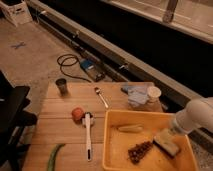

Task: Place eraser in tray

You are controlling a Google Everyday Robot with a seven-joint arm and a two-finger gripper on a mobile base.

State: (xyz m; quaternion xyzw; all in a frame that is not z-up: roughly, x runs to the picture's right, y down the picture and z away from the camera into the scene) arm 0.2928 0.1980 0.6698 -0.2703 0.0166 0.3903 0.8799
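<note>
The yellow tray [112,150] stands on the right half of the wooden table. The eraser [167,143], a small block with a dark side and a pale top, is low inside the tray near its right wall. My gripper [165,135] comes in from the right on a white arm and sits open above the eraser, over the tray's inside. The eraser rests on the tray floor.
Inside the tray lie a pale yellow oblong piece [130,128] and a dark grape cluster [139,151]. On the table are an orange ball [77,114], a white-handled tool [88,134], a spoon [101,97], a dark cup [61,86], a green vegetable [54,156], and a cloth with a white cup [141,95].
</note>
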